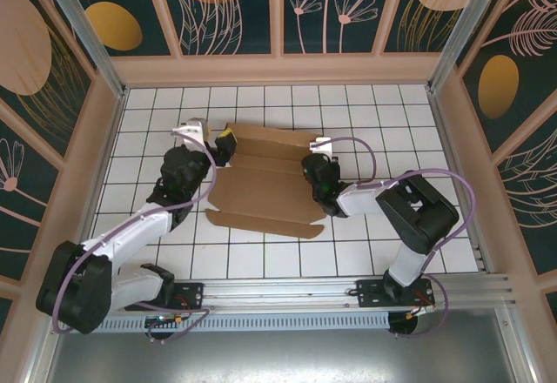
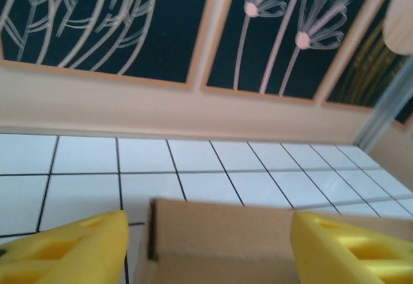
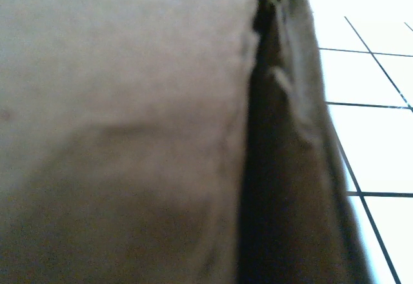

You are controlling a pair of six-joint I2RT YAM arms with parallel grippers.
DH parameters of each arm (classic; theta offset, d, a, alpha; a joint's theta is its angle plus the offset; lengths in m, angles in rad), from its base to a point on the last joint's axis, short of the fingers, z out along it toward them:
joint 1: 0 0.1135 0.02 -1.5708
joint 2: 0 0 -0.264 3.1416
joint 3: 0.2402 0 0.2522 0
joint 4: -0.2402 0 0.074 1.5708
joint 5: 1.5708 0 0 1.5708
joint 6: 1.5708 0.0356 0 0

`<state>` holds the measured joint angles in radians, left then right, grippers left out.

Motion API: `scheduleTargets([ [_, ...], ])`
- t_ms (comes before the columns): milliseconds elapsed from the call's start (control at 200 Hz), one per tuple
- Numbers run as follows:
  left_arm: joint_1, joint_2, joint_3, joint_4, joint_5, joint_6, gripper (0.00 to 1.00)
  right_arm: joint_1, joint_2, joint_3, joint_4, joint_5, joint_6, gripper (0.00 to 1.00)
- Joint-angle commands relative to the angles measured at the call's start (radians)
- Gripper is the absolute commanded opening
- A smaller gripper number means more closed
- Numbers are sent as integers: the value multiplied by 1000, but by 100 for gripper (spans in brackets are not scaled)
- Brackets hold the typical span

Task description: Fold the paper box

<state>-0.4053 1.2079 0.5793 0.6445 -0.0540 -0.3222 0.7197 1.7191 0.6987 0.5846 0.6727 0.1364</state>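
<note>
The paper box (image 1: 265, 187) is lying in the middle of the table (image 1: 261, 261). Your right gripper (image 1: 318, 161) is sitting closed at its right edge, though you cannot tell whether cardboard is pinched there. Farther back, your left gripper (image 1: 223, 143) is standing wide at the box's far left corner, yellow fingers (image 2: 71, 248) either side of the cardboard, so you are risking a half-raised flap springing flat, or the sheet sliding if the right side is pulling alone.
</note>
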Motion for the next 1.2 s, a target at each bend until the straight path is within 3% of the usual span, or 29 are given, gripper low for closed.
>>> scheduleTargets([
  [0,61,108,83,-56,60,-86,70,-5,26,21,2,5,1,0],
  [335,109,314,92,54,205,-185,65,0,40,37,-27,-4,5,0],
  [601,133,380,24,92,168,-307,45,7,38,41,-48,-10,-3,0],
  [716,134,402,17,86,186,-336,41,7,3,45,-66,-66,-28,0],
  [751,135,403,20,75,187,-336,40,7,-19,49,-75,-101,-45,7],
  [851,134,390,38,22,154,-322,40,4,-105,52,-97,-178,-76,44],
  [946,135,379,76,-48,131,-292,42,-18,-213,46,-123,-230,-90,65],
  [1066,134,374,114,-102,121,-262,42,-55,-353,28,-146,-330,-110,72],
  [1196,134,375,125,-120,120,-249,42,-65,-447,41,-183,-456,-167,58],
])
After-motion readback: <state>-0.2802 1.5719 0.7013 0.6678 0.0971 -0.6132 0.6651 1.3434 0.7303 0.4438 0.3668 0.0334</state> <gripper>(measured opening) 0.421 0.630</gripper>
